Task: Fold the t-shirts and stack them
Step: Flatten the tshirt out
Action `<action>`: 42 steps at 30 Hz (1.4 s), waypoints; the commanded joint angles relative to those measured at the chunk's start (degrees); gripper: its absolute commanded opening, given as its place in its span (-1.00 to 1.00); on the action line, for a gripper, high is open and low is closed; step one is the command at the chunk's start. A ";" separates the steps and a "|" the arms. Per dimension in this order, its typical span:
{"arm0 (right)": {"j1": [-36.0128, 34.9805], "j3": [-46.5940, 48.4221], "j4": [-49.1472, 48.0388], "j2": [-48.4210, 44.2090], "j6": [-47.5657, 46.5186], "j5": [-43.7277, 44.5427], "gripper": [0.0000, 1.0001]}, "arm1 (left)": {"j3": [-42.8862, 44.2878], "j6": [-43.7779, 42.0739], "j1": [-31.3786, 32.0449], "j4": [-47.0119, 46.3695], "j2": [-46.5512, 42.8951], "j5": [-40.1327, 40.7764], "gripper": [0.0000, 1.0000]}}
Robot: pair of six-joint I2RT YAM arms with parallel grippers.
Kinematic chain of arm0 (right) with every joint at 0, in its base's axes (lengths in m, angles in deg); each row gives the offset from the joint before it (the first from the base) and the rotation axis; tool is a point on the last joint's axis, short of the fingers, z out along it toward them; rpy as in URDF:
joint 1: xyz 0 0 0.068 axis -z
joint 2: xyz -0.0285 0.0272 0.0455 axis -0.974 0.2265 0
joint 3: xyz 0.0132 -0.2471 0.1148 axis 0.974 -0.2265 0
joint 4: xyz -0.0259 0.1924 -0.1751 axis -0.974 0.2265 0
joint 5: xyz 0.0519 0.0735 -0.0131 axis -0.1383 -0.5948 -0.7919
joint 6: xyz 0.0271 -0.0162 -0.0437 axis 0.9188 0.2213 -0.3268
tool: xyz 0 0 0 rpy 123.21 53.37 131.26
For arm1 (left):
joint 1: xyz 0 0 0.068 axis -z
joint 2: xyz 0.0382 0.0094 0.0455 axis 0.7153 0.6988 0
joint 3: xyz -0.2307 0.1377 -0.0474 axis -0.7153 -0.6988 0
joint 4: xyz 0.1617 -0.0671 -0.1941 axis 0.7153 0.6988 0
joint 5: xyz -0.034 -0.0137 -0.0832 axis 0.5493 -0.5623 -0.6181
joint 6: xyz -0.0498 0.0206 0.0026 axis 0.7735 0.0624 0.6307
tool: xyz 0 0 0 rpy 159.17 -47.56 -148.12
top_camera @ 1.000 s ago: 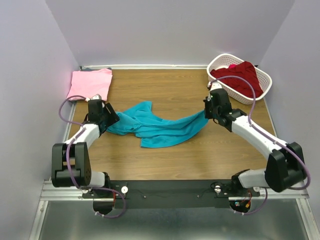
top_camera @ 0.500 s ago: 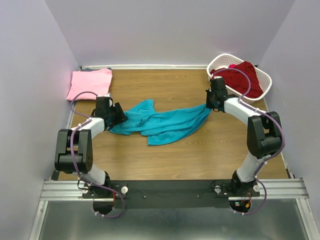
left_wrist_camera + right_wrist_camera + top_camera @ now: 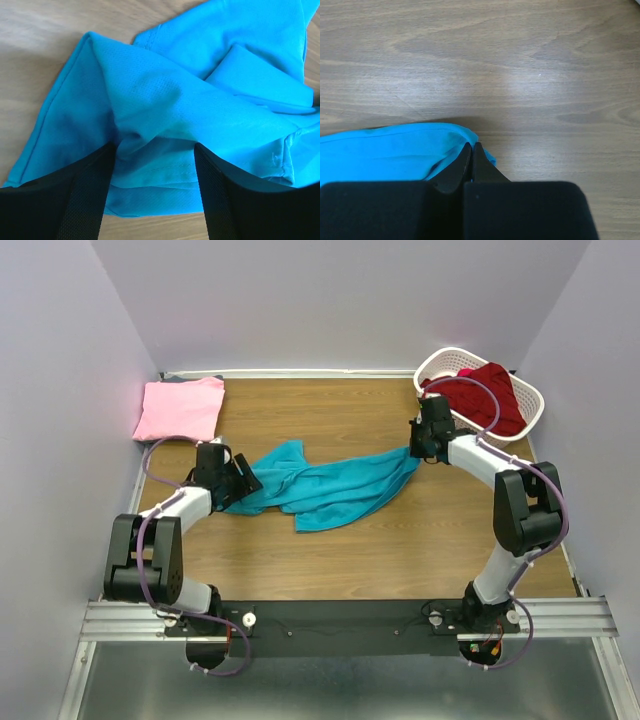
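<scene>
Teal t-shirt [image 3: 330, 490]: lies crumpled in the middle of the wooden table [image 3: 350, 560], drawn out in a long band between the two arms, not yet spread flat. Pink t-shirt [image 3: 180, 408]: folded, at the far left corner. Dark red t-shirt [image 3: 482, 395]: heaped in the white basket [image 3: 533, 412] at the far right, unfolded.

Right gripper [image 3: 470, 146]: fingers pressed fully together, with the right-hand tip of the teal cloth pinched at their very ends; the wrist view shows only a small corner caught there. Left gripper [image 3: 152, 148]: fingers wide apart, straddling a raised ridge of fabric at the shirt's left end. The cloth fills the gap between them, but nothing shows them clamped on it (I judge this end unsecured).

Handling assessment: the material is a light, thin knit, entirely limp. It will sag, bunch and drag along the wood rather than keep any shape, and a shallow pinch may slip out under tension. No risk of breakage.

Recommended hold: a single hem or sleeve edge, taken deep between the fingers. The ridge under the left gripper looks to be several layers thick, so closing there may gather more cloth than is wanted.
</scene>
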 commanded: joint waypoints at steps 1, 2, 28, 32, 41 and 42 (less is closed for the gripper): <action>0.42 -1.11 -1.11 -1.28 0.82 -2.24 -0.99 | -1.59 3.30 -0.19 3.78 -3.08 6.73 0.47; 0.42 -1.20 -1.19 -1.36 0.90 -2.24 -0.99 | -1.59 3.31 -0.19 4.04 -3.34 6.91 0.47; 0.42 -2.87 -1.46 -3.21 1.52 -3.91 -0.99 | -4.40 2.61 -0.19 5.98 -4.84 5.95 0.28; 0.42 -3.04 -1.72 -2.77 1.87 -4.52 -0.99 | -3.96 2.61 -0.01 5.80 -5.02 5.25 0.06; 0.42 -3.13 -1.72 -3.74 1.96 -4.35 -0.99 | -1.50 3.66 0.51 8.35 -9.14 4.10 -0.23; 0.42 -3.04 -1.81 -3.82 1.96 -4.26 -0.99 | -1.24 3.83 0.51 8.53 -9.67 4.36 -0.31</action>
